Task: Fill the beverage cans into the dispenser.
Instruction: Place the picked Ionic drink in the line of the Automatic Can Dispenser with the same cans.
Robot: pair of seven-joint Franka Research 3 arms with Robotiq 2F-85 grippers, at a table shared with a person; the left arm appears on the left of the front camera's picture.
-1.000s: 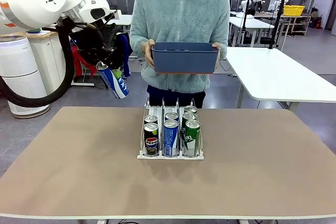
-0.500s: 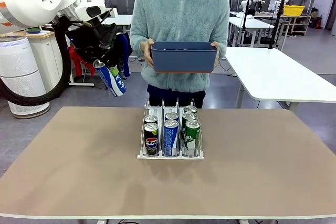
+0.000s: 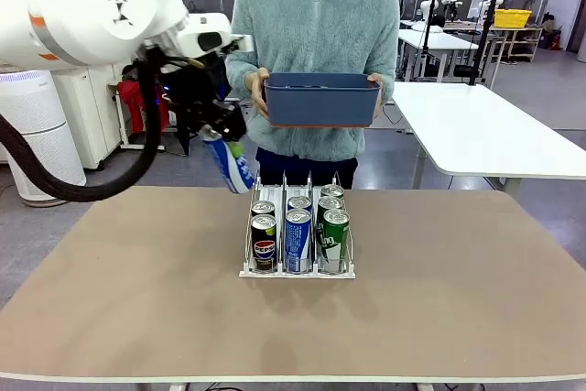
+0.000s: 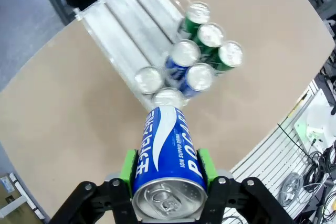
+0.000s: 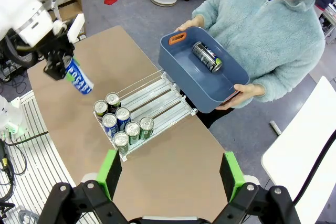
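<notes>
My left gripper point(image 3: 218, 127) is shut on a blue-white beverage can point(image 3: 234, 165), tilted, in the air just left of and above the dispenser's back end. In the left wrist view the can point(image 4: 167, 156) sits between the green pads point(image 4: 127, 165), top toward the camera. The dispenser point(image 3: 298, 274), a white-based three-lane rack, stands mid-table with several cans at its front: black Pepsi point(image 3: 264, 246), blue point(image 3: 298, 237), green point(image 3: 335, 237). Its rear lanes point(image 4: 126, 19) are bare. My right gripper point(image 5: 170, 178) hangs open high above the table.
A person at the far side holds a dark blue bin point(image 3: 322, 100) above the dispenser's back; one black can point(image 5: 206, 56) lies in it. A white table point(image 3: 485, 135) stands at the back right. Brown tabletop point(image 3: 439, 299) lies bare around the rack.
My left arm has swung to the right with the blue-white can, from a little farther left to just beside the dispenser. The bin and the racked cans have stayed put.
</notes>
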